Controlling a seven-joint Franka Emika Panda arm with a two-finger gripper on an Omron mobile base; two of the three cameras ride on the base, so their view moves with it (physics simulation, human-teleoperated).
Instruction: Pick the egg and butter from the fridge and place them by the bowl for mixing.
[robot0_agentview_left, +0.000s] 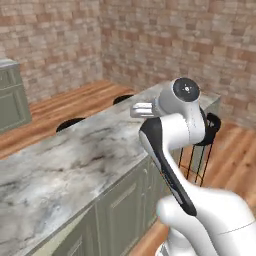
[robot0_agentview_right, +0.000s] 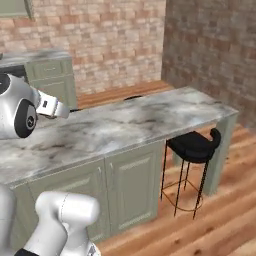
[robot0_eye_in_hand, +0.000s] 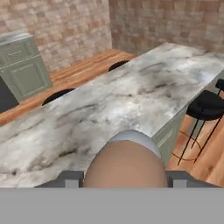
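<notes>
Closest to the hand camera sits the egg (robot0_eye_in_hand: 126, 164), a brownish-tan rounded shape that is big at the bottom of the hand view, between the two grey finger parts of the end effector (robot0_eye_in_hand: 126, 177), which stand on its left and on its right. The end effector is closed around the egg and holds it, with the jaws about half apart. Behind the top of the egg a pale grey rounded edge is visible; I cannot tell what it is. Below and beyond the egg is the bench (robot0_eye_in_hand: 131, 94), a long marble top with grey veins, on green cabinet doors (robot0_agentview_right: 131, 187). A black stool (robot0_agentview_right: 194, 147) with thin metal legs stands under the overhanging end of the bench, on the wooden floor (robot0_agentview_right: 225, 200). On the far side of the bench two dark round seats (robot0_eye_in_hand: 59, 95) are just visible past its edge. In the left base view the white arm (robot0_agentview_left: 175, 130) rises beside the bench, with its wrist over the marble. Brick walls (robot0_agentview_left: 165, 40) close the room behind.
</notes>
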